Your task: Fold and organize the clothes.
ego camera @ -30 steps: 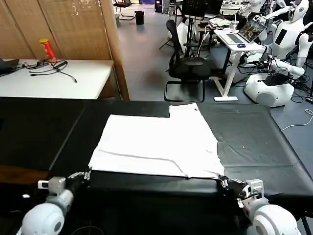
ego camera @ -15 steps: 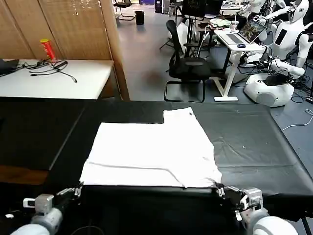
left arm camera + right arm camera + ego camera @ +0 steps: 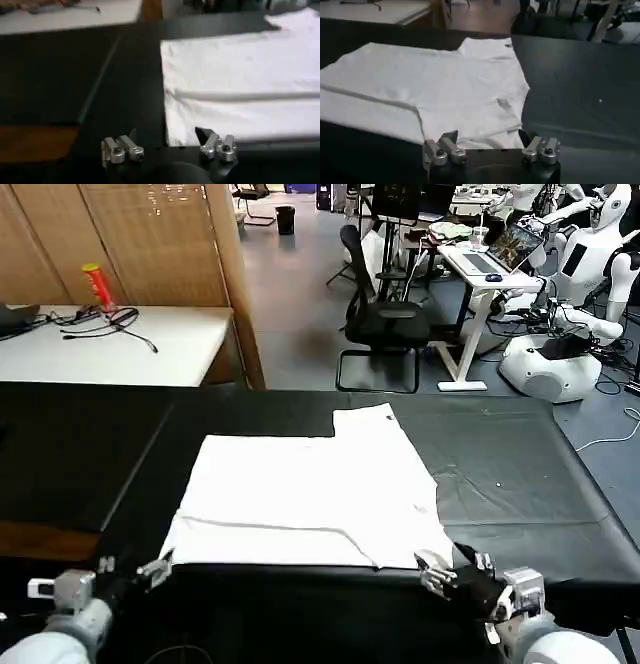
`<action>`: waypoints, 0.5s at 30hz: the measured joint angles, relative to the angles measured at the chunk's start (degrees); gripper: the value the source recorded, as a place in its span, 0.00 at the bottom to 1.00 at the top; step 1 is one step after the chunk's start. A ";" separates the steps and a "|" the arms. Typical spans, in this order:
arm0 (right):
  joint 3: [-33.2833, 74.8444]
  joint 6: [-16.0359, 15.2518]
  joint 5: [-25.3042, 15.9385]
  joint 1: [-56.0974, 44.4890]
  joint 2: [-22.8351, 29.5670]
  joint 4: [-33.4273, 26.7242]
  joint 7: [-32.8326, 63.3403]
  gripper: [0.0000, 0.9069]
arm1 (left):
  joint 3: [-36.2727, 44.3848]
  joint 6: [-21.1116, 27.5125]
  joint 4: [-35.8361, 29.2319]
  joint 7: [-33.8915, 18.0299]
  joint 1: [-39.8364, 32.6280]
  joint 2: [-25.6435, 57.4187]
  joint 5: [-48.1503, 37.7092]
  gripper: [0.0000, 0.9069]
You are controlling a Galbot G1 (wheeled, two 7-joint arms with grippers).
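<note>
The white T-shirt (image 3: pixel 310 499) lies flat on the black surface (image 3: pixel 520 484), its hem along the left side. The left gripper (image 3: pixel 150 569) and right gripper (image 3: pixel 432 569), both wide and empty, sit at the shirt's near corners. Uneven grasps could skew the fold or bunch the cloth.

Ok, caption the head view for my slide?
White T-shirt lies flat on the black table, both grippers, left and right, open at its near corners.

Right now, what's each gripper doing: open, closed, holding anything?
Left gripper: open, empty, at the T-shirt's near-left corner.
Right gripper: open, empty, at the near-right corner.
</note>
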 joint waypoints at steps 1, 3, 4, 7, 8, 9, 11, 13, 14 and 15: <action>-1.05 0.34 0.14 2.79 0.20 -1.94 0.16 0.97 | 0.28 -0.48 0.89 -0.48 -1.87 0.14 -1.64 0.97; -2.72 1.15 0.15 7.51 0.43 -5.31 0.30 0.97 | 1.28 -0.84 2.96 -1.05 -6.02 0.46 -4.37 0.97; -3.61 1.51 0.16 9.86 0.57 -7.04 0.39 0.97 | 2.01 -0.83 4.21 -1.07 -8.58 0.62 -5.34 0.97; -6.33 2.65 0.12 17.05 1.16 -12.51 0.61 0.97 | 4.31 -0.15 7.75 -1.04 -16.09 1.12 -7.57 0.97; -7.42 2.90 0.09 19.58 1.50 -14.63 0.68 0.97 | 5.03 0.09 8.92 -1.04 -18.34 1.31 -8.14 0.97; -8.29 3.08 -0.08 21.80 1.87 -16.71 0.90 0.97 | 5.90 0.27 10.12 -1.00 -20.57 1.63 -8.80 0.97; -10.30 3.30 -0.35 26.08 2.64 -21.05 1.21 0.97 | 7.61 0.49 12.94 -0.87 -24.99 2.31 -10.09 0.97; -11.87 3.24 -0.49 29.54 3.16 -24.90 1.66 0.97 | 9.46 0.65 16.05 -0.58 -29.16 3.13 -11.35 0.97; -12.70 3.13 -0.52 31.32 3.52 -26.78 1.85 0.97 | 10.32 0.72 17.59 -0.33 -31.05 3.50 -11.95 0.97; -13.61 2.95 -0.52 33.23 3.95 -28.82 2.19 0.97 | 11.21 0.88 19.48 0.06 -33.10 3.88 -12.48 0.97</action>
